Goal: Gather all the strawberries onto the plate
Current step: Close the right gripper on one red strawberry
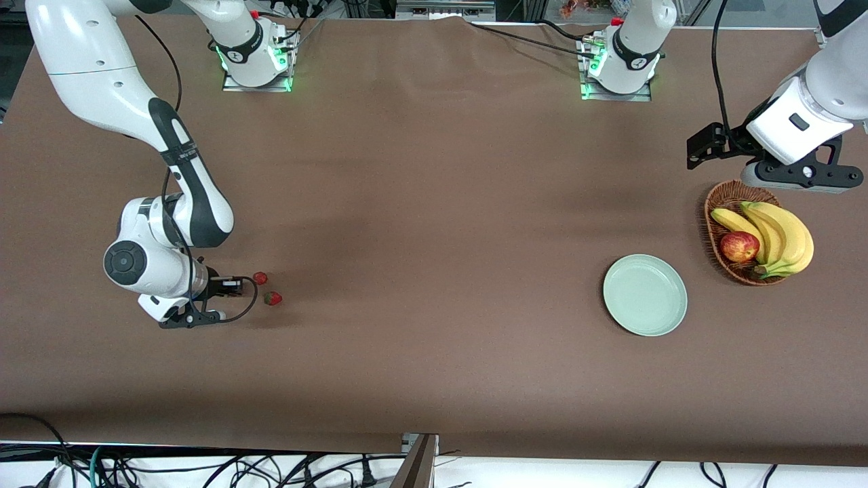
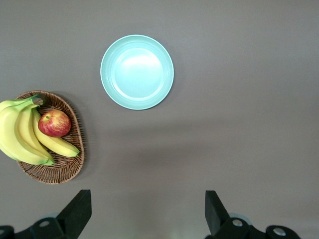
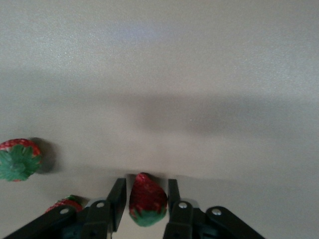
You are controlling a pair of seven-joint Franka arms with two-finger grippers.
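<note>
My right gripper [image 1: 193, 317] is down at the table near the right arm's end, closing on a strawberry [image 3: 147, 196] that stands between its fingers [image 3: 117, 199]. That berry is hidden under the hand in the front view. Two more strawberries [image 1: 260, 278] [image 1: 272, 298] lie on the table beside the gripper. They also show in the right wrist view [image 3: 19, 158] [image 3: 64, 204]. The mint-green plate [image 1: 645, 295] [image 2: 137, 72] sits empty toward the left arm's end. My left gripper [image 1: 793, 177] [image 2: 147, 199] waits open and empty, up over the table by the basket.
A brown wicker basket [image 1: 720, 203] [image 2: 60, 172] with bananas [image 1: 780, 234] and a red-yellow apple [image 1: 739, 246] stands beside the plate, farther from the front camera. Brown table cover [image 1: 434, 203] spans between the strawberries and the plate.
</note>
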